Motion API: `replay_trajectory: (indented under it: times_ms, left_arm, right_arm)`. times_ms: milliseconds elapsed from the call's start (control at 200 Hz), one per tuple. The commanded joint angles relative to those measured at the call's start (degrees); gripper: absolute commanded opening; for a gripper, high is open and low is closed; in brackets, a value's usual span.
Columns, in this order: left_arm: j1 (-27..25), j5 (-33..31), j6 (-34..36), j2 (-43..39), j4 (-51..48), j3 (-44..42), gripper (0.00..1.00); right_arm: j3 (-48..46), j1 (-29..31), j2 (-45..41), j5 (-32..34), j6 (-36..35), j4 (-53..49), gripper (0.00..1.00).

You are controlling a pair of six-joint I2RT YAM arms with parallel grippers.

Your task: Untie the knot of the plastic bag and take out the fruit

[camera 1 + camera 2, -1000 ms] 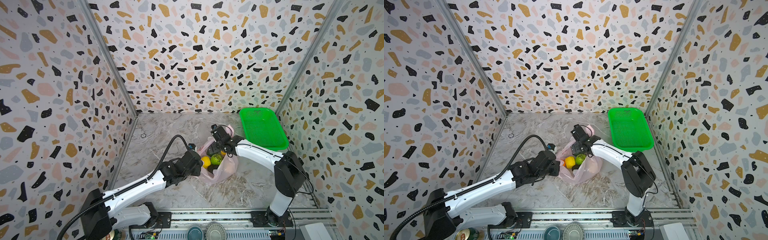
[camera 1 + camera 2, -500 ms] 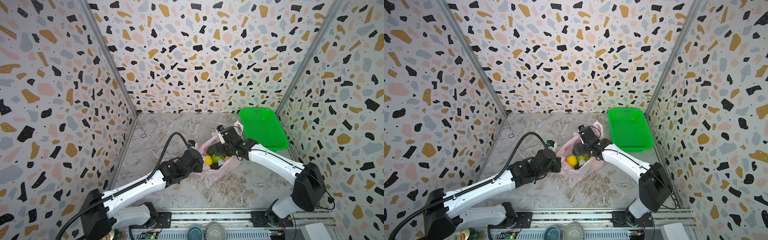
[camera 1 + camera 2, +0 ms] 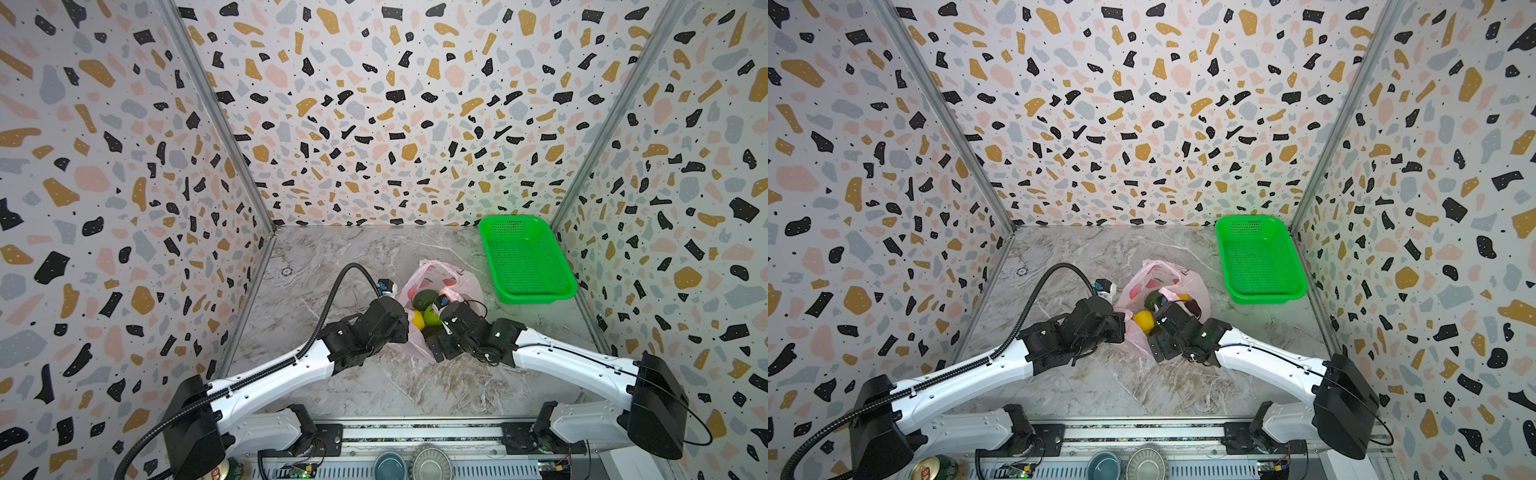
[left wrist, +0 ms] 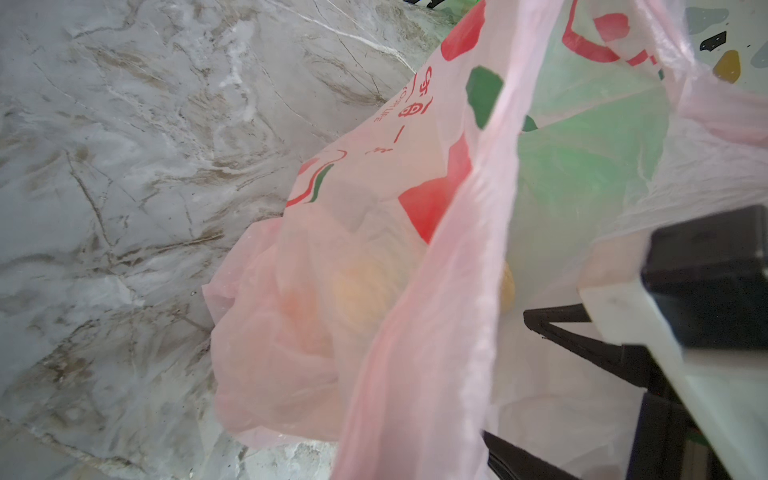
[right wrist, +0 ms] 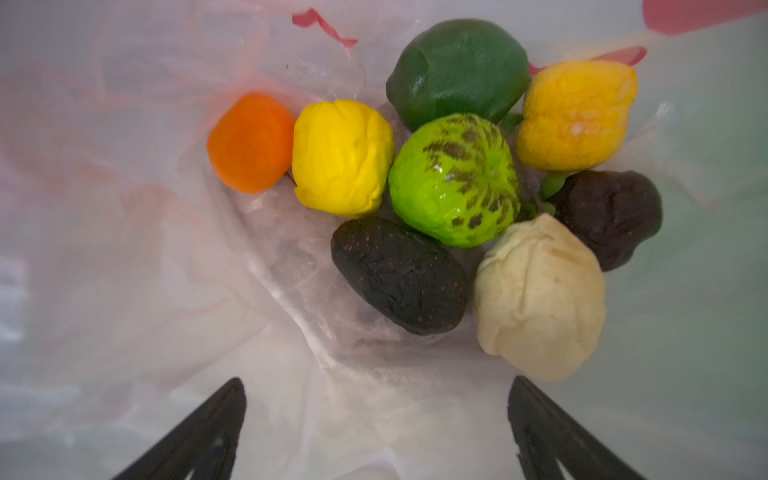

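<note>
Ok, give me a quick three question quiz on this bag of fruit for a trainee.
1. True or false: the green perforated plastic basket holds fruit.
2. How many small round fruit pieces show inside the thin translucent pink plastic bag in the right wrist view? A five, B eight, C eleven.
3. Fill in: the right gripper has its fingers ____.
Key: 1 false; 2 B; 3 open.

Three walls [image 3: 374, 104] papered in a terrazzo print of black, ochre, pink and grey chips enclose the space, meeting at grey metal corner posts [image 3: 223, 124]. The floor [image 3: 332, 249] is grey-white marble pattern with brownish veins, evenly lit.
</note>
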Motion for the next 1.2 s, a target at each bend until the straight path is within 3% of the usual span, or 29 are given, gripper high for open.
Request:
replay_trajectory:
  times_ms: [0,150,310,571,771,1001,1196]
  left_arm:
    - [-0.2,-0.9,-1.3,-1.5,2.2,-1.7,0.00]
    - [-0.3,0.8,0.2,-0.7,0.8,-1.9,0.00]
    - [-0.6,-0.9,4.0,-1.3,-7.1,-0.9,0.00]
    - [-0.7,-0.1,3.7,-1.4,-8.2,0.3,0.00]
    - [-0.7,0.3,2.8,-1.3,-7.7,1.3,0.00]
    - [-0.7,1.3,2.6,-2.0,-8.4,1.6,0.00]
    - [-0.7,2.2,2.5,-1.9,-7.8,2.0,0.00]
  right_arm:
    - [-3.7,2.9,-3.3,4.2,3.0,0.5,0.99]
    - [-8.1,3.6,-2.6,3.1,3.6,1.5,0.99]
    - [-3.4,3.3,-2.1,0.3,3.2,1.7,0.99]
    - [0.0,1.8,2.8,-7.4,7.2,15.2,1.00]
    - [-0.6,1.8,7.9,-8.3,8.9,21.0,1.00]
    - [-4.8,-1.8,3.7,-7.0,11.3,22.9,1.00]
    - [-0.8,-4.6,7.5,-9.2,7.8,20.9,1.00]
